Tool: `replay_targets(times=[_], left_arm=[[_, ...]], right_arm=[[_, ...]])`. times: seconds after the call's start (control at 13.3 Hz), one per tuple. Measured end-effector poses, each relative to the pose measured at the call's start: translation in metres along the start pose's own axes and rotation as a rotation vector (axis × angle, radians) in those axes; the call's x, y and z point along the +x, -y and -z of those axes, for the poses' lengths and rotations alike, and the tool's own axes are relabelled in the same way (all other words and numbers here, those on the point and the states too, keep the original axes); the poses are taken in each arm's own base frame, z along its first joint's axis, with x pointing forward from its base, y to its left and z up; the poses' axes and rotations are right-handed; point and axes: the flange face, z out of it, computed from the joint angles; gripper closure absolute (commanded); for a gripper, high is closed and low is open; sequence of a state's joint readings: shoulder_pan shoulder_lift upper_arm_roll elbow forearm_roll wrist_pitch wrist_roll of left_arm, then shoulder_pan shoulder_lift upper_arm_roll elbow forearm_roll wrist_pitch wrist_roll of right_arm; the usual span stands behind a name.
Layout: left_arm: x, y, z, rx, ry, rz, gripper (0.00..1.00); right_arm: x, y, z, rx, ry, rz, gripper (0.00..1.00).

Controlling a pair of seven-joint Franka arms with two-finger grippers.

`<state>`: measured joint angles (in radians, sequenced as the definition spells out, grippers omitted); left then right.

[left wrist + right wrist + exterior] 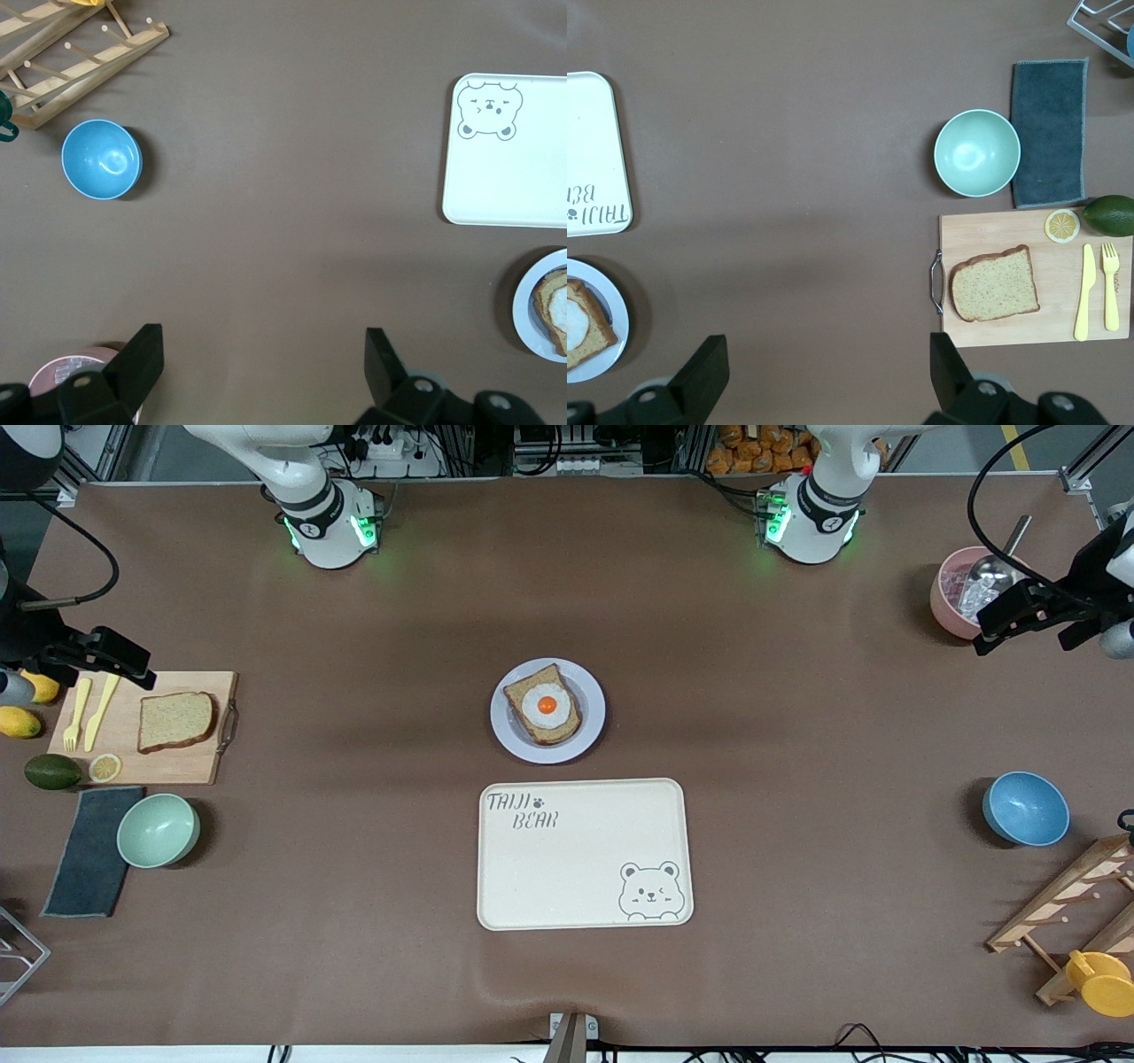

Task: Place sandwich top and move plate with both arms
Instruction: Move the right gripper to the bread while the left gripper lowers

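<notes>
We've got the table [354, 646] w/ the tray [585, 855] nearest the front camera at mid-table and the plate [589, 731] just beside it, farther from the camera, carrying the egg bread [543, 706]. The board [168, 766] sits at the right arm's end; the sandwich top [176, 721] lies flat on it beside a fork [76, 714] and knife [101, 710].

Both arms wait up high. Right gripper [824, 367] hangs over that end near the board, jaws wide, holding nothing. Left gripper [261, 363] hangs over its own end by the pink bowl [948, 598], jaws wide, empty too.

We judge step one hasn't begun: top untouched. Next the right arm prob. needs to drop onto the slice and pinch it across its edges; how thick it is we can't tell.
</notes>
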<state>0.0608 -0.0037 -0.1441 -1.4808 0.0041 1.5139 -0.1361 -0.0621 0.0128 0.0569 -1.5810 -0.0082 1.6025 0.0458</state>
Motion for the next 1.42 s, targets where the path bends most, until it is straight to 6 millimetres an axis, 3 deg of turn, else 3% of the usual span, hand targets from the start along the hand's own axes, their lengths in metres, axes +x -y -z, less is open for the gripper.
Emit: replay_targets(times=[0.52, 0.75, 1.12, 1.42], left_arm=[[0.000, -0.002, -0.001, 0.000, 0.002, -0.003, 0.00], [0.000, -0.007, -0.008, 0.001, 0.017, -0.014, 0.00], [0.002, -0.019, -0.016, 0.001, 0.031, -0.035, 0.00], [0.005, -0.023, -0.024, 0.001, 0.047, -0.042, 0.00]], right_arm=[[0.000, -0.002, -0.001, 0.000, 0.003, -0.004, 0.00], [0.005, -0.013, -0.010, 0.000, 0.019, 0.002, 0.00], [0.021, -0.099, -0.057, 0.023, 0.090, -0.058, 0.00], [0.026, -0.149, -0.096, 0.086, 0.105, -0.077, 0.00]])
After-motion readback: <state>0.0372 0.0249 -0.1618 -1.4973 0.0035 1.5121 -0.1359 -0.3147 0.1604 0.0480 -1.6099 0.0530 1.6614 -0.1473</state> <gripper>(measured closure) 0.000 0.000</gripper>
